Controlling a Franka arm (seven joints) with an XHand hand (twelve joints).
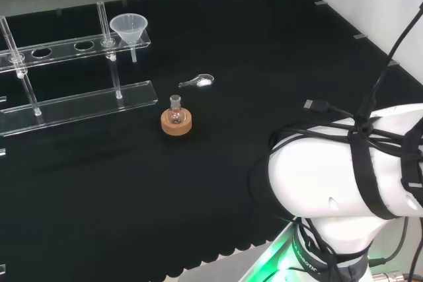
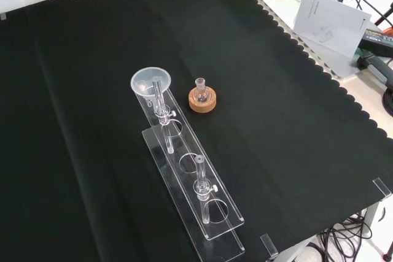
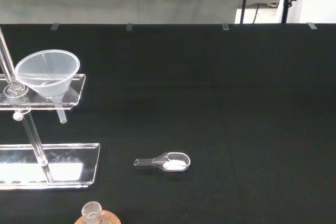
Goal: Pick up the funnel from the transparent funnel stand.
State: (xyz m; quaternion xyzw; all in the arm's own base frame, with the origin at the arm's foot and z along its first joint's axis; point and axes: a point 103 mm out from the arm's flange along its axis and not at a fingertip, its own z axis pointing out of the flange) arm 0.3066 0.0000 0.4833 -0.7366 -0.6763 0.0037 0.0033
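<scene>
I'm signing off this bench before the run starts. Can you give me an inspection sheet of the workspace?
Surface: black cloth, flat, scalloped edge.
Job's things: funnel seated in the end hole of the transparent funnel stand.
Clutter: small flask on a cork ring; clear scoop holding white powder.
Hand: nothing seen.
Cables: black leads strapped over the arm's white link; more beyond the bench edge in the front view.
Surroundings: papers off the cloth.

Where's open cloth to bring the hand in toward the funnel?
Bare cloth lies right of the funnel in the head view, beyond the scoop. Crowded: the funnel stand left of it, the flask on its cork ring just in front.
</scene>
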